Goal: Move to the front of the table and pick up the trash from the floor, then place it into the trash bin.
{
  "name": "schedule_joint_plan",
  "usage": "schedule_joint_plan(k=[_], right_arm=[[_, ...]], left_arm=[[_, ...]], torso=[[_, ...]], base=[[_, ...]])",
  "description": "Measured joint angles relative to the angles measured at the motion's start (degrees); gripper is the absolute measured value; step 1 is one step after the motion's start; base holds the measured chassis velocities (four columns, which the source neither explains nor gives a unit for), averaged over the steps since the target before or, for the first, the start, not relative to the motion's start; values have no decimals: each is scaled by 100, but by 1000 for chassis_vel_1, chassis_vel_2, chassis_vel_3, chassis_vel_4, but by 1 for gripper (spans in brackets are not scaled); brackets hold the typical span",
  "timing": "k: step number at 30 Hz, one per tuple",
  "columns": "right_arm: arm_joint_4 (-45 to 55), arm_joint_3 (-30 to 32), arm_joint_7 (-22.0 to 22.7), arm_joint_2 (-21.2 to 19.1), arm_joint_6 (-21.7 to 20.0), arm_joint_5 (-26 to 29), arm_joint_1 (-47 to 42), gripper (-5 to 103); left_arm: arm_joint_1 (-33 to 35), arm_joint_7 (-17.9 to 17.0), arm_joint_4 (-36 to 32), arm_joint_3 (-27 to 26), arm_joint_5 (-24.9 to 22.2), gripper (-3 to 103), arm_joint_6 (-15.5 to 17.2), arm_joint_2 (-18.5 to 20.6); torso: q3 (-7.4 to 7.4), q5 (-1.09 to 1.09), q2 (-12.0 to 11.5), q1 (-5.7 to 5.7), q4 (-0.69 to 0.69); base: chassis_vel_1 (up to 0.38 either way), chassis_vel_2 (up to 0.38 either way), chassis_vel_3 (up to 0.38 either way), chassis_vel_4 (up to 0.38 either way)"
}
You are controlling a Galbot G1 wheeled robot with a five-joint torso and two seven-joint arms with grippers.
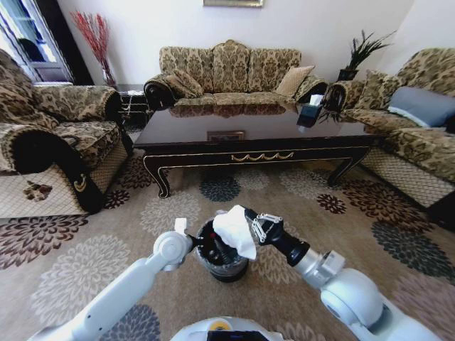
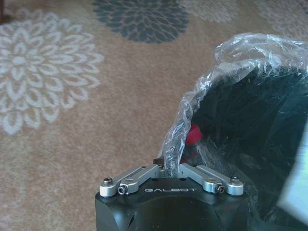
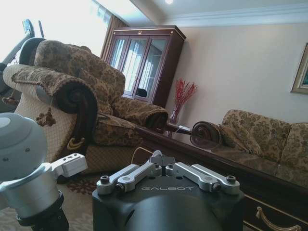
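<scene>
Both grippers meet at the trash bin (image 1: 222,257): right gripper (image 1: 250,226) pinching white paper (image 1: 236,231) above; left gripper (image 2: 167,168) pinching liner (image 2: 202,96), which could tear.

White paper wad (image 1: 235,230) over trash bin (image 1: 222,266)

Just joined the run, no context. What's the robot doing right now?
The right end effector holds a crumpled white paper wad right over the small black trash bin on the patterned carpet, in front of the dark coffee table. The left end effector is at the bin's left edge, closed on the clear plastic liner at the rim. The wad is not yet dropped in.
</scene>
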Motion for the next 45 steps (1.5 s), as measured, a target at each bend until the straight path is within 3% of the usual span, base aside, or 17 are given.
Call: schedule_joint_plan(k=[12, 16, 21, 24, 26, 28, 34, 36, 39, 45], right_arm=[[-297, -44, -196, -27, 140, -598, 2, -1], [-342, -31, -399, -4, 347, -1182, -223, 19], [-461, -25, -423, 26, 477, -1490, -242, 30], [-533, -19, -407, 66, 537, -1798, -191, 45], [-562, -12, -407, 81, 587, -1917, -167, 45], [-610, -6, -395, 128, 648, -2051, -162, 57], [-596, 2, -297, 259, 647, -1996, -302, 84], [-588, 14, -275, 269, 642, -1954, -319, 84], [-562, 87, -179, 288, 616, -1715, -352, 98], [-550, 133, 15, 353, 506, -1284, -414, 100]], left_arm=[[234, -15, -95, -40, 16, 0, 0, -28], [425, -16, -124, -173, 73, 0, 0, -86], [511, -16, -165, -239, 88, 0, 0, -87], [580, -17, -204, -296, 92, 0, 0, -77], [611, -16, -218, -330, 92, 0, 0, -64], [667, -14, -236, -400, 96, 0, 0, -21], [763, 10, -237, -599, 98, 0, 0, 57], [782, 15, -231, -652, 95, 0, 0, 72], [896, 68, -211, -886, 99, 0, 0, 193], [1112, 157, -121, -1255, 86, 0, 0, 478]], torso=[[0, -1, 0, 0, 2], [-1, -1, 0, 0, 1], [-1, 0, 0, 0, 2], [0, -1, 0, 0, 1], [0, -1, 0, 0, 1], [0, 0, 0, 0, 2], [-1, -1, 0, 0, 1], [-1, -1, 0, 0, 1], [-1, -2, 0, 0, 1], [-1, -1, 0, 0, 2]], base=[[0, 0, 0, 0], [0, 0, 0, 0], [0, 0, 0, 0], [0, 0, 0, 0], [0, 0, 0, 0], [0, 0, 0, 0], [0, 0, 0, 0], [0, 0, 0, 0], [0, 0, 0, 0], [0, 0, 0, 0]])
